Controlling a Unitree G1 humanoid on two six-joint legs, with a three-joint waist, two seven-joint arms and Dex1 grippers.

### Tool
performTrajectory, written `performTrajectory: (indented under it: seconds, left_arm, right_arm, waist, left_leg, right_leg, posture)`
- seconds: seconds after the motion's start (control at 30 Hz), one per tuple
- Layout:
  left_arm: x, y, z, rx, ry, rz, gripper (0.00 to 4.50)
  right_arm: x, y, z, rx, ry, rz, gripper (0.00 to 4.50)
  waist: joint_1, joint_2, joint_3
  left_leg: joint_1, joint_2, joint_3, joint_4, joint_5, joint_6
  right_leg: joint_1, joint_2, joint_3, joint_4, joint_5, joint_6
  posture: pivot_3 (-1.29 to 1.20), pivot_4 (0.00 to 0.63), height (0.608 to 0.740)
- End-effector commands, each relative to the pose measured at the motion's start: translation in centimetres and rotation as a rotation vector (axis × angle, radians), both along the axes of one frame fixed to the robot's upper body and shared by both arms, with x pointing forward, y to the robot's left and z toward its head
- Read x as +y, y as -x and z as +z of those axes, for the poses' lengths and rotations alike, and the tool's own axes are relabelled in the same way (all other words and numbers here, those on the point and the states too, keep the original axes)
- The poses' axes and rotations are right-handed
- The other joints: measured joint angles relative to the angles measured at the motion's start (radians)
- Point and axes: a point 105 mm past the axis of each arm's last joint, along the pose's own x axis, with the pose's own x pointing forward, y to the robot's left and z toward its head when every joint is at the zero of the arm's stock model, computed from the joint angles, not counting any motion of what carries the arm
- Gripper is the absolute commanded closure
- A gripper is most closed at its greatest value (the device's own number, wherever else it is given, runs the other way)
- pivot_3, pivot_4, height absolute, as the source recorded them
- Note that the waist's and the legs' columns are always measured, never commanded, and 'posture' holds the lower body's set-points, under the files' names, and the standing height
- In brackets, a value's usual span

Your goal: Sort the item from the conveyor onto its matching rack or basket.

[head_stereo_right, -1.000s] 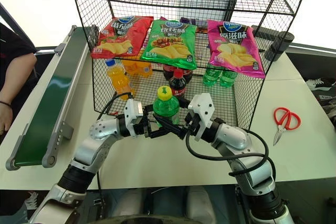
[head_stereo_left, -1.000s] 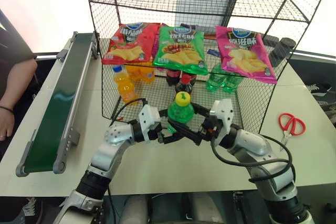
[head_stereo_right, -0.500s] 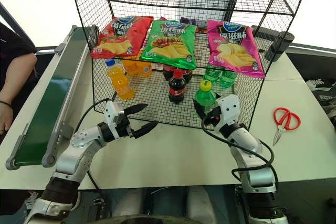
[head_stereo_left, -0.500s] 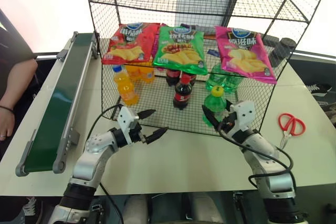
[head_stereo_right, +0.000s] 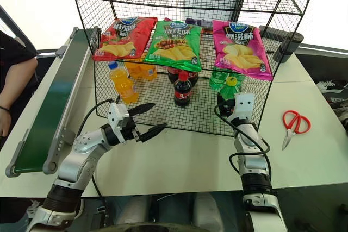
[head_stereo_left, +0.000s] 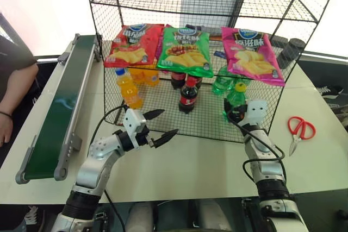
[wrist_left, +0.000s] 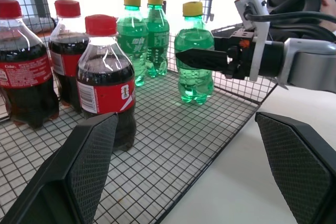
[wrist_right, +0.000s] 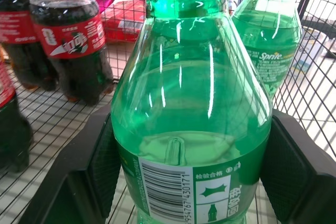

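Note:
The item, a green soda bottle (head_stereo_left: 235,100) with a yellow cap, stands upright at the right end of the basket floor (head_stereo_left: 206,119) of the black wire rack (head_stereo_left: 98,20). My right gripper (head_stereo_left: 232,113) is shut on its lower body, a finger (wrist_right: 89,171) on each side of the bottle (wrist_right: 191,124). The left wrist view shows the held bottle (wrist_left: 194,61) just in front of two other green bottles (wrist_left: 139,35). My left gripper (head_stereo_left: 160,125) hovers open and empty in front of the basket's front edge. The conveyor (head_stereo_left: 60,107) runs along the table's left side with a bare belt.
Cola bottles (head_stereo_left: 188,94) and orange-drink bottles (head_stereo_left: 128,87) stand in the basket. Red, green and pink chip bags (head_stereo_left: 185,50) hang above them. Red scissors (head_stereo_left: 300,129) lie on the table at the right. A person's arm (head_stereo_left: 13,91) is at the far left.
My right gripper carried the green bottle away from the left gripper, to the right and forward into the basket beside the other green bottles. The left gripper drew back to the left, opening wider.

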Motion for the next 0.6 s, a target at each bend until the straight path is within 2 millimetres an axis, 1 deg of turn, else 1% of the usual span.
performTrajectory:
  seconds: [0.03,0.13,0.2,0.23,0.4,0.6]
  left_arm:
    - [-0.4,0.2,1.2,-0.059,0.000,-0.024,0.06]
    - [-0.4,0.2,1.1,-0.059,0.000,-0.020,0.06]
    - [-0.4,0.2,1.1,-0.058,0.000,-0.019,0.00]
    - [-0.4,0.2,1.0,-0.057,-0.001,-0.019,0.00]
    - [-0.2,0.0,1.0,-0.058,-0.002,-0.005,0.00]
    - [0.4,-0.3,0.9,-0.047,0.004,0.027,0.00]
  right_arm:
    - [-0.5,-0.5,1.9,-0.085,-0.019,-0.011,1.50]
    - [-0.4,-0.5,1.9,-0.083,-0.038,-0.001,1.50]
    - [-0.5,-0.4,1.8,-0.083,-0.046,0.001,0.44]
    - [-0.5,-0.3,1.9,-0.084,-0.045,0.001,0.04]
    - [-0.5,0.8,2.3,-0.101,-0.005,-0.001,0.04]
    - [-0.2,3.7,3.5,-0.121,0.042,0.001,0.04]
  waist:
    - [0.000,0.000,0.000]
    - [0.000,0.000,0.000]
    - [0.000,0.000,0.000]
    - [-0.001,0.000,0.000]
    - [0.000,0.000,0.000]
    - [0.001,0.001,-0.001]
  left_leg:
    - [0.000,0.000,0.000,0.000,0.000,0.000]
    - [0.000,0.000,0.000,0.000,0.000,0.000]
    - [0.000,0.000,0.000,0.000,0.000,0.000]
    - [0.000,0.000,0.000,0.000,0.000,0.000]
    - [0.001,0.000,0.000,0.000,0.000,0.000]
    - [0.001,0.000,0.000,0.000,0.000,0.000]
  right_leg:
    - [0.000,0.000,0.000,0.000,0.000,0.000]
    - [0.000,0.000,0.000,0.000,0.000,0.000]
    - [0.000,0.000,0.000,0.000,0.000,0.000]
    - [0.000,0.000,0.000,0.000,0.000,0.000]
    - [0.001,-0.001,0.001,0.000,0.000,0.000]
    - [0.001,-0.001,0.001,0.000,0.000,0.000]
  posture:
    - [0.00,0.150,0.740]
    - [0.00,0.150,0.740]
    - [0.00,0.150,0.740]
    - [0.00,0.150,0.740]
    - [0.00,0.150,0.740]
    - [0.00,0.150,0.740]
